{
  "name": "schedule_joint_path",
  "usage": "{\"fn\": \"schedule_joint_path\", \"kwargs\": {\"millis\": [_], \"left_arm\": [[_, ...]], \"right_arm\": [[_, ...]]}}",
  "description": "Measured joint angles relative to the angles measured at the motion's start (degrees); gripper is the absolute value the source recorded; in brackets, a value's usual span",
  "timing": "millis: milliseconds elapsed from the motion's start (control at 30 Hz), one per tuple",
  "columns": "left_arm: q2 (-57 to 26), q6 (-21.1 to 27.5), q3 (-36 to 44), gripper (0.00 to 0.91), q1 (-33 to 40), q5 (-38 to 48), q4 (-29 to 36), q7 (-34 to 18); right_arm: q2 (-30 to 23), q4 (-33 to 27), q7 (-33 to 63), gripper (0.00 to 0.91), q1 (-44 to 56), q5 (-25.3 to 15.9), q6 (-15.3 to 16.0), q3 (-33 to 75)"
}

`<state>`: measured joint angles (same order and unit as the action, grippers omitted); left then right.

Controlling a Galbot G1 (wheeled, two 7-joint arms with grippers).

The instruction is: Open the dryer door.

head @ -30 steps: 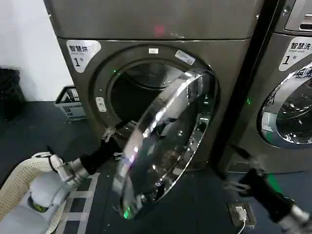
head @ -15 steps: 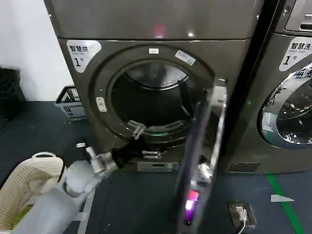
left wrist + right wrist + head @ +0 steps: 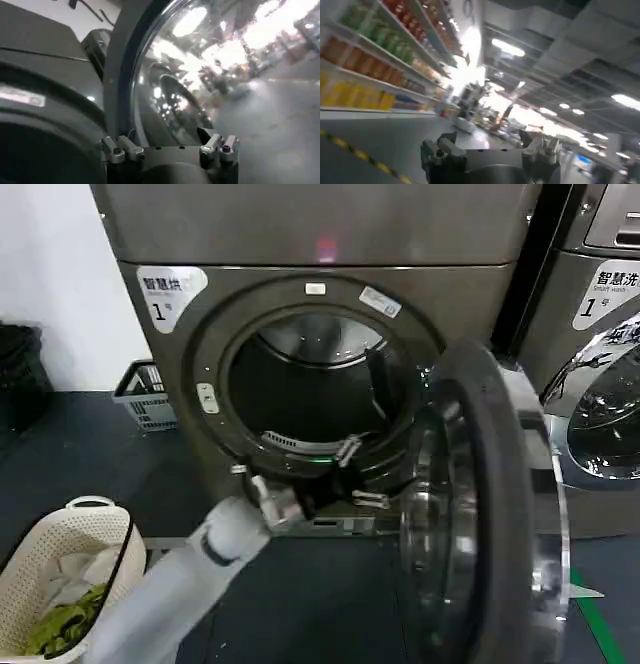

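While a second ago it stood half shut, the door (image 3: 480, 514) now hangs wide, right of the drum mouth (image 3: 310, 394).
Left gripper (image 3: 355, 474), jaws apart, reaches past its inner face; right gripper (image 3: 490, 150), also apart, idles elsewhere. Task looks nearly done.

**Dim floor, bright glare on glass**

In the head view the room light is even but subdued. The drum opening (image 3: 310, 384) behind the left gripper (image 3: 355, 474) falls into deep shadow, with a small green glow (image 3: 318, 459) just beside the fingers. The chrome rim of the dryer door (image 3: 490, 514), beyond the fingertips, catches hard highlights.

In the left wrist view, white glare washes over the door glass (image 3: 200, 75) ahead of the fingers.

Past the right gripper (image 3: 492, 150), ceiling lights (image 3: 509, 48) flare strongly.
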<state>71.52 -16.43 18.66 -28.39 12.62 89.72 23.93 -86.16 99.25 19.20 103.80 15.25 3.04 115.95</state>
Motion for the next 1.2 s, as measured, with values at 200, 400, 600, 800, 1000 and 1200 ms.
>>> {"fn": "schedule_joint_path", "kwargs": {"millis": [200,400,600,800,1000,1200], "left_arm": [[3.23,0.2,1.41,0.907,1.79,-0.75,-3.47,-0.13],[6.1,0.39,1.83,0.907,3.45,-0.73,-6.71,-0.22],[6.95,0.44,1.86,0.907,4.51,-0.35,-8.24,-0.21],[7.29,0.38,1.87,0.907,4.93,-0.2,-9.07,-0.13],[7.33,0.33,1.89,0.907,5.01,-0.13,-9.08,-0.02],[7.68,0.31,2.0,0.907,5.41,-0.01,-9.39,0.05]], "right_arm": [[-0.2,-0.67,-0.02,0.907,0.0,0.13,-0.92,0.83],[-0.43,-0.38,-0.27,0.907,0.18,0.4,-1.17,1.07],[-0.49,-0.28,-0.3,0.907,0.2,0.46,-1.17,1.1],[-0.62,0.25,-0.39,0.907,0.12,0.47,-1.06,1.1],[-0.64,0.56,-0.42,0.907,0.18,0.55,-1.05,1.23],[-0.68,0.65,-0.46,0.907,0.35,0.61,-1.01,1.24]]}}
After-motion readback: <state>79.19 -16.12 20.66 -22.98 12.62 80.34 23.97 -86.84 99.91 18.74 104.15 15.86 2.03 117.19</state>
